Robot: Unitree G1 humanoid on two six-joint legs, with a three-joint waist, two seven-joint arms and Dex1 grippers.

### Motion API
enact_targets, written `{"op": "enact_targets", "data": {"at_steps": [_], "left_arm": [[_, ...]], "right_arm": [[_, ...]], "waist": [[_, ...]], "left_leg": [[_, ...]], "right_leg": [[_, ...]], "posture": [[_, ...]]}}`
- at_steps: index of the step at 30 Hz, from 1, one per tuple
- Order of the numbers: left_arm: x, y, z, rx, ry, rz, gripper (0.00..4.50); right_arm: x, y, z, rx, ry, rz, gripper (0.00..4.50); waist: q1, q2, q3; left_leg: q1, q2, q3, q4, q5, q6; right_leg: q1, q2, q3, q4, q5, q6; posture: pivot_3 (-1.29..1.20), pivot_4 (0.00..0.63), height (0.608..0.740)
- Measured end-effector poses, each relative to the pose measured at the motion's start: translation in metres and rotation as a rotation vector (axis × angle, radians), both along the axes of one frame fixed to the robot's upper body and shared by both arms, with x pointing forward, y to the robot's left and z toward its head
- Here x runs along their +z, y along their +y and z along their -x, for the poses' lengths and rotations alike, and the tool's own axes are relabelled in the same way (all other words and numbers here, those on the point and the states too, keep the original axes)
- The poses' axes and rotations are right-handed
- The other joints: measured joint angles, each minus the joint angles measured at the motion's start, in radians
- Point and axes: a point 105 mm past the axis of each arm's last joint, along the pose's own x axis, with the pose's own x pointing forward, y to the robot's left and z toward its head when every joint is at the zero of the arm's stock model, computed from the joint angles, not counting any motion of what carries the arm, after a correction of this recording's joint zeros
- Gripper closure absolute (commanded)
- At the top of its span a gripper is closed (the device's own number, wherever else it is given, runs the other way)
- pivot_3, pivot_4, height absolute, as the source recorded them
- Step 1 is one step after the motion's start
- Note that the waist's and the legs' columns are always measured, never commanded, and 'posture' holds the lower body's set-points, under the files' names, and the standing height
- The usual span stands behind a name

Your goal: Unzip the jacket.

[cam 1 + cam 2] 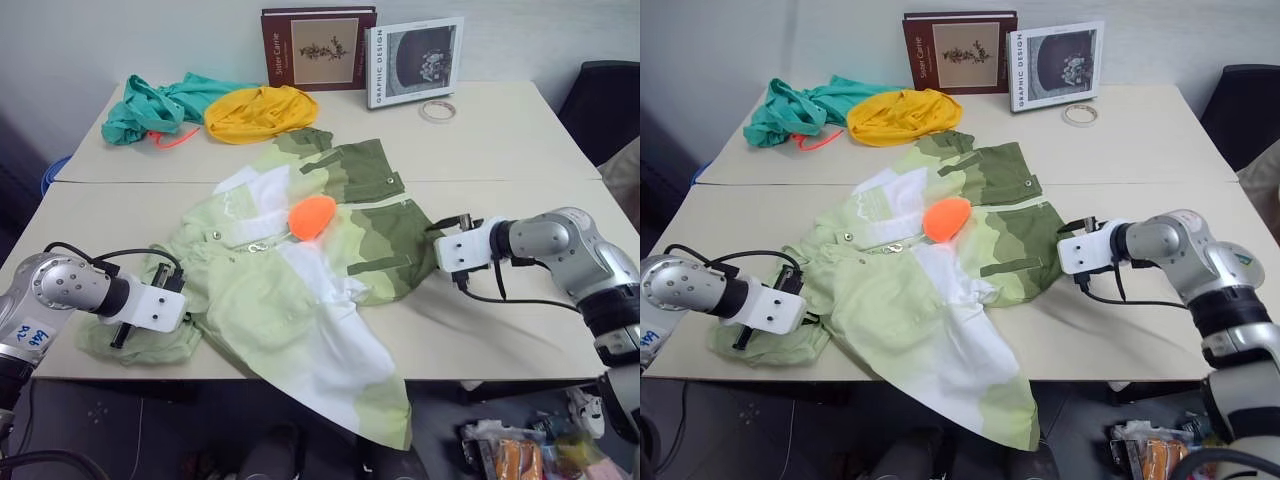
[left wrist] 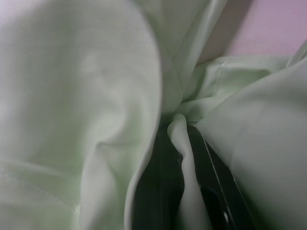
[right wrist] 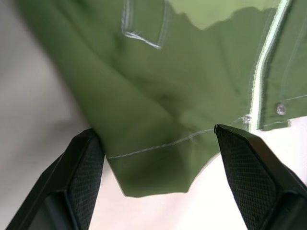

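Observation:
The jacket [image 1: 300,290] lies spread on the table in bands of pale green, white and olive, with an orange piece [image 1: 312,215] near its middle. Its lower end hangs over the table's front edge. My left gripper [image 1: 180,295] is at the jacket's left side, shut on a fold of pale green cloth [image 2: 180,143] pinched between its black fingers [image 2: 153,191]. My right gripper [image 3: 154,129] stands open at the jacket's olive right edge [image 1: 415,250]. The olive hem lies between its fingers [image 3: 86,177], near a snap button [image 3: 280,109].
At the back of the table [image 1: 500,140] lie a yellow garment [image 1: 258,112] and a teal garment [image 1: 160,105]. Two books [image 1: 318,47] [image 1: 413,60] lean on the wall, with a tape roll [image 1: 437,110] beside them. A dark chair [image 1: 610,100] stands at the far right.

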Motion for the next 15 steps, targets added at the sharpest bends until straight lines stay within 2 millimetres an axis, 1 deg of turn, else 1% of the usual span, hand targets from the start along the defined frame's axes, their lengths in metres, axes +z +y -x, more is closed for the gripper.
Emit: {"op": "enact_targets", "data": {"at_steps": [2, 3, 4, 5, 6, 8, 9, 12, 13, 15], "left_arm": [[0.000, 0.000, 0.000, 0.005, 0.001, 0.001, 4.50], [0.000, -0.001, 0.001, 0.006, 0.000, 0.002, 4.50], [0.000, -0.001, 0.001, 0.008, -0.001, 0.003, 4.50], [0.000, -0.002, 0.001, 0.008, -0.004, 0.005, 4.50], [0.000, -0.003, 0.002, 0.005, -0.006, 0.005, 4.50], [0.000, -0.003, 0.002, 0.008, -0.006, 0.007, 4.50], [0.000, -0.003, 0.002, 0.010, -0.008, 0.009, 4.50], [0.000, -0.003, 0.002, 0.008, -0.012, 0.015, 4.50], [0.000, -0.004, 0.003, -0.003, -0.015, 0.014, 4.50], [0.000, -0.002, 0.002, -0.037, -0.027, 0.006, 4.50]], "right_arm": [[-0.003, 0.001, -0.002, 0.006, 0.018, -0.012, 2.16], [-0.005, 0.001, -0.001, 0.009, 0.034, -0.016, 2.43], [-0.006, 0.000, 0.000, 0.013, 0.050, -0.019, 2.85], [-0.008, -0.001, 0.002, 0.017, 0.070, -0.020, 3.10], [-0.010, -0.001, 0.003, 0.025, 0.090, -0.015, 3.53], [-0.012, -0.001, 0.008, 0.043, 0.129, -0.002, 4.21], [-0.013, -0.001, 0.010, 0.049, 0.150, 0.002, 4.47], [-0.016, -0.008, 0.024, 0.065, 0.244, 0.014, 4.47], [-0.017, -0.013, 0.033, 0.067, 0.286, 0.022, 4.47], [-0.022, -0.026, 0.059, 0.058, 0.412, 0.020, 4.47]], "waist": [[-0.005, 0.000, 0.000], [-0.007, 0.000, 0.000], [-0.008, 0.000, 0.000], [-0.009, 0.000, 0.000], [-0.008, 0.000, 0.000], [-0.008, 0.000, 0.000], [-0.009, 0.000, 0.000], [-0.005, 0.000, 0.000], [-0.002, 0.000, 0.000], [0.006, 0.000, 0.000]], "left_leg": [[0.000, 0.000, 0.000, 0.000, 0.000, 0.000], [0.000, 0.000, 0.000, 0.000, 0.000, 0.000], [0.000, 0.000, 0.000, 0.000, 0.000, 0.000], [0.000, 0.000, 0.000, 0.000, 0.000, 0.000], [0.000, 0.000, 0.000, 0.000, 0.000, 0.000], [0.000, 0.000, 0.000, 0.000, 0.000, 0.000], [0.000, 0.000, 0.000, 0.000, 0.000, 0.000], [0.000, 0.000, -0.001, 0.000, -0.001, 0.001], [0.000, 0.000, -0.001, 0.000, -0.001, 0.001], [0.000, 0.001, -0.002, 0.001, -0.003, 0.001]], "right_leg": [[0.000, 0.000, 0.002, 0.001, 0.000, 0.000], [0.000, 0.000, 0.002, 0.001, 0.000, 0.000], [0.000, 0.000, 0.002, 0.002, 0.000, 0.000], [0.000, 0.000, 0.003, 0.002, 0.000, 0.000], [0.000, 0.000, 0.003, 0.002, 0.000, 0.000], [0.000, 0.000, 0.003, 0.002, 0.000, 0.000], [0.000, 0.000, 0.003, 0.002, 0.000, 0.000], [0.001, 0.000, 0.002, 0.002, 0.000, 0.000], [0.001, 0.000, 0.002, 0.001, 0.000, 0.000], [0.002, 0.000, 0.001, -0.001, 0.000, 0.000]], "posture": [[0.00, 0.150, 0.740], [0.00, 0.150, 0.740], [0.00, 0.150, 0.740], [0.00, 0.150, 0.740], [0.00, 0.150, 0.740], [0.00, 0.150, 0.740], [0.00, 0.150, 0.740], [0.00, 0.150, 0.740], [0.00, 0.150, 0.740], [0.00, 0.150, 0.740]]}}
